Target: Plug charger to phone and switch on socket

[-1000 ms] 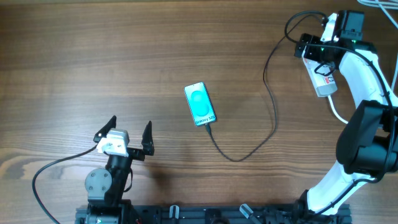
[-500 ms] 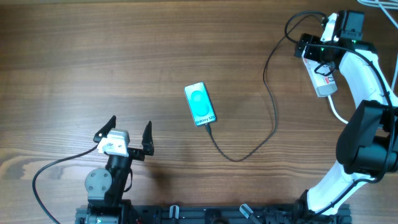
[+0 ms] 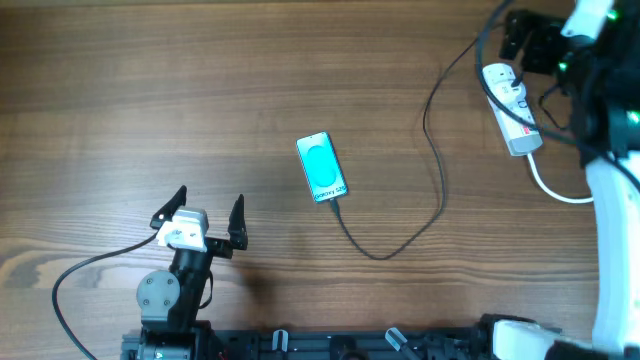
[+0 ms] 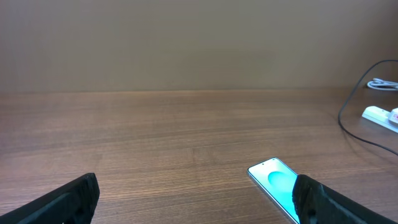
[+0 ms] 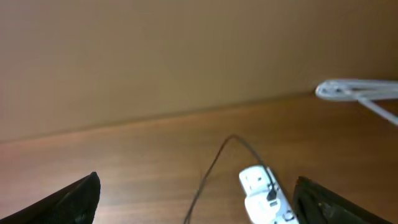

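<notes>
Brown wood-grain table [image 3: 150, 80]. Near centre, small teal-screened smartphone [image 3: 322, 168]; thin black charger cable [image 3: 437, 150] touching its 5 o'clock end, curving to white oblong power strip [image 3: 511, 110] at 2 o'clock. Left end effector [image 3: 210, 197] at 7 o'clock, spread wide; right end effector [image 5: 196, 180] near strip, likewise spread.

The phone [image 3: 322, 168] lies screen-up at the table's [image 3: 150, 80] centre, with the charger [image 3: 441, 190] touching its 5 o'clock end and curving off toward the socket [image 3: 511, 108] at 2 o'clock, where the blurred right gripper [image 3: 528, 42] hangs by its far end, while the left gripper [image 3: 211, 195] sits spread wide at 7 o'clock.
</notes>
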You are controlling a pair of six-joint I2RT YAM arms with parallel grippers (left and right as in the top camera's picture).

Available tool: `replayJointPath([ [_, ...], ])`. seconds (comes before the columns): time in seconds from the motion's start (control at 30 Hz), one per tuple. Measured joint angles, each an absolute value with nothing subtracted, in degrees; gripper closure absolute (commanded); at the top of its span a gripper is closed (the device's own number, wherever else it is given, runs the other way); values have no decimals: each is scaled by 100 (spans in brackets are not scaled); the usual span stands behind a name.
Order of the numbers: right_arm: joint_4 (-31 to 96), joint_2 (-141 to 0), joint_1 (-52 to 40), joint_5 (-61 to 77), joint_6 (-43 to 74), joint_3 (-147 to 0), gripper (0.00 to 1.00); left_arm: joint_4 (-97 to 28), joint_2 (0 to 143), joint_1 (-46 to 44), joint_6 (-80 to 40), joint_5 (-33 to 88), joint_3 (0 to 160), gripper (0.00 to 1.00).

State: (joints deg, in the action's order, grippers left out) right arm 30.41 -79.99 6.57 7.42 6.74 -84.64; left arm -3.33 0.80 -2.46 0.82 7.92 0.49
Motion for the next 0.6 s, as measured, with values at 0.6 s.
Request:
replayJointPath([
  [0.6, 1804, -7752, 657, 786, 521, -4803, 0, -344, 80, -246, 84, 770, 49, 0],
])
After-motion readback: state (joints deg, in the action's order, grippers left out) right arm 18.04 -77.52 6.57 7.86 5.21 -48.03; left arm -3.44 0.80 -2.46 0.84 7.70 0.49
